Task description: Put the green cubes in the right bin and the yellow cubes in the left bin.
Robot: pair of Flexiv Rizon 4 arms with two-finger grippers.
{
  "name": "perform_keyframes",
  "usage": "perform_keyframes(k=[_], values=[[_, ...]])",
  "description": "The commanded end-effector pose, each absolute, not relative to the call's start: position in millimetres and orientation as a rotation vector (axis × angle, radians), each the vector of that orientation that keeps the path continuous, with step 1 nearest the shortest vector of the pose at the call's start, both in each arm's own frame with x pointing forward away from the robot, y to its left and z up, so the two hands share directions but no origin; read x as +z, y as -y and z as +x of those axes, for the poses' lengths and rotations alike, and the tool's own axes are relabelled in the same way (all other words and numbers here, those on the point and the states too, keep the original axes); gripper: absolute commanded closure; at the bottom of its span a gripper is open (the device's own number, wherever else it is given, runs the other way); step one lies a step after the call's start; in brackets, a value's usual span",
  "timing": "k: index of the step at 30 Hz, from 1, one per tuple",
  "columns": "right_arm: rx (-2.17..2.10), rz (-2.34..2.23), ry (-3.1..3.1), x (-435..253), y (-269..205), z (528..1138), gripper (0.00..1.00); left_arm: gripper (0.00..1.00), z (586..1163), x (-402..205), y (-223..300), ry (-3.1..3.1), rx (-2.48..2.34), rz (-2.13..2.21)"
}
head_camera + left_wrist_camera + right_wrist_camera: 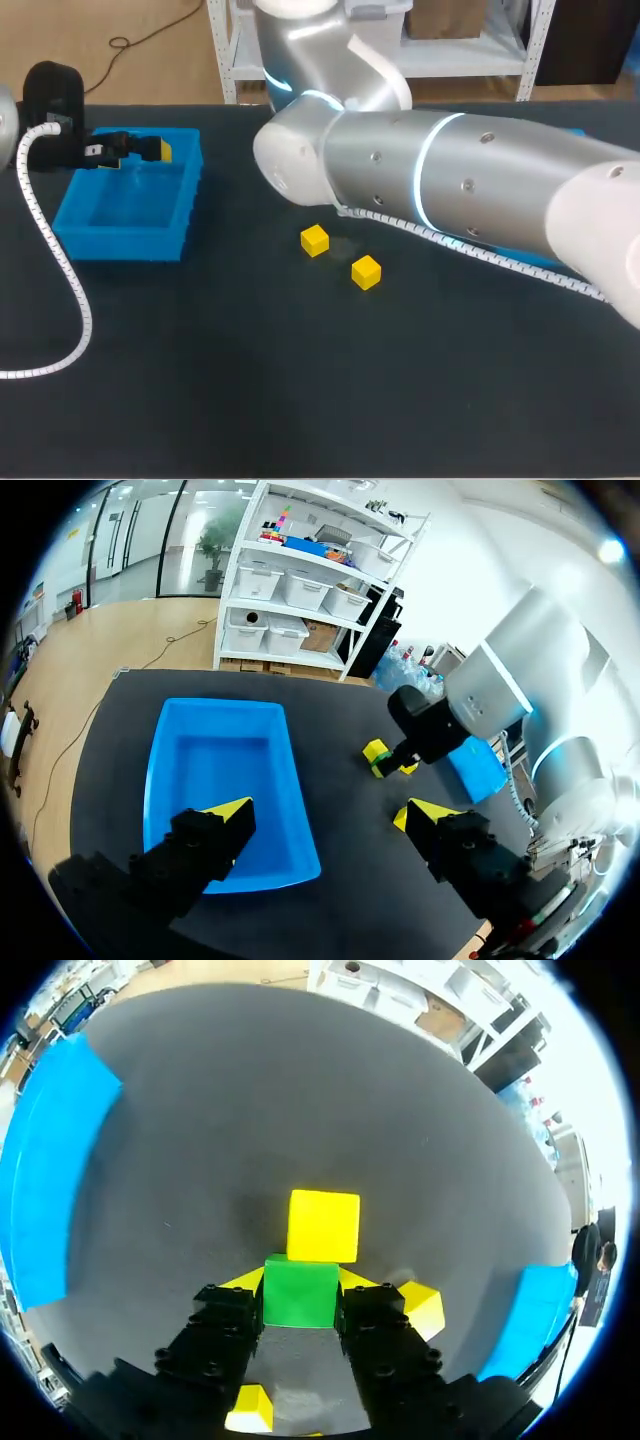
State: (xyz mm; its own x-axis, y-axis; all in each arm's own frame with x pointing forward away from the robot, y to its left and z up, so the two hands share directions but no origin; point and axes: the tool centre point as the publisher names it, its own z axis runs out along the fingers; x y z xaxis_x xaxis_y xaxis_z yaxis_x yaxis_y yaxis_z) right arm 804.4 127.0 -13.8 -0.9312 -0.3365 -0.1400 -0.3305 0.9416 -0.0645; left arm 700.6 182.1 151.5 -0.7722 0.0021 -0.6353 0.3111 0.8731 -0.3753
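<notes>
Right gripper [300, 1282] clamped green cube [300, 1295], likely for carry to right bin [530, 260]. Left gripper [135, 150], wide open, empty, hung over left bin [120, 245], upper left of frame, seemingly awaiting yellow cubes [314, 240].

Bright even light; soft shadows beside yellow cubes [314, 240]; sheen on right arm [470, 180].

Nothing legible on show.
No letters, numbers or labels can be made out on cube [314, 240], bin [125, 245] or table [300, 400].

Left claw [150, 150] above left bin [120, 245] far end; far cube [315, 240], near cube [366, 272] on table [300, 380], right of bin.
</notes>
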Motion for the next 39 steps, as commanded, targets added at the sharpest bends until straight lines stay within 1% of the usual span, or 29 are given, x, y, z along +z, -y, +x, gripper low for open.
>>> perform_keyframes(k=[1,5,10,12,13,14,19,23,31,39], values=[[-0.019,-0.509,-2.828,14,-118,798,1.0,0.0,700,150,-184,-2.377,-0.633,0.231],[-0.038,-0.463,-2.724,56,-95,807,1.0,0.0,700,150,-184,-2.377,-0.633,0.231],[-0.106,-0.251,-2.644,99,-21,817,1.0,0.0,700,150,-184,-2.377,-0.633,0.231],[-0.146,-0.13,-2.631,110,23,820,1.0,0.0,700,150,-184,-2.377,-0.633,0.231],[-0.155,-0.097,-2.628,112,35,820,1.0,0.0,700,150,-184,-2.377,-0.633,0.231],[-0.17,-0.032,-2.626,116,59,818,1.0,0.0,700,150,-184,-2.377,-0.633,0.231],[-0.224,0.215,-2.634,112,147,804,1.0,0.0,700,150,-184,-2.377,-0.633,0.231],[-0.207,0.366,-2.667,92,195,786,1.0,0.0,700,150,-184,-2.377,-0.633,0.231],[-0.149,0.535,-2.696,58,239,767,1.0,0.0,700,150,-184,-2.377,-0.633,0.231],[-0.139,0.492,-2.699,47,237,778,1.0,0.0,700,150,-184,-2.377,-0.633,0.231]])
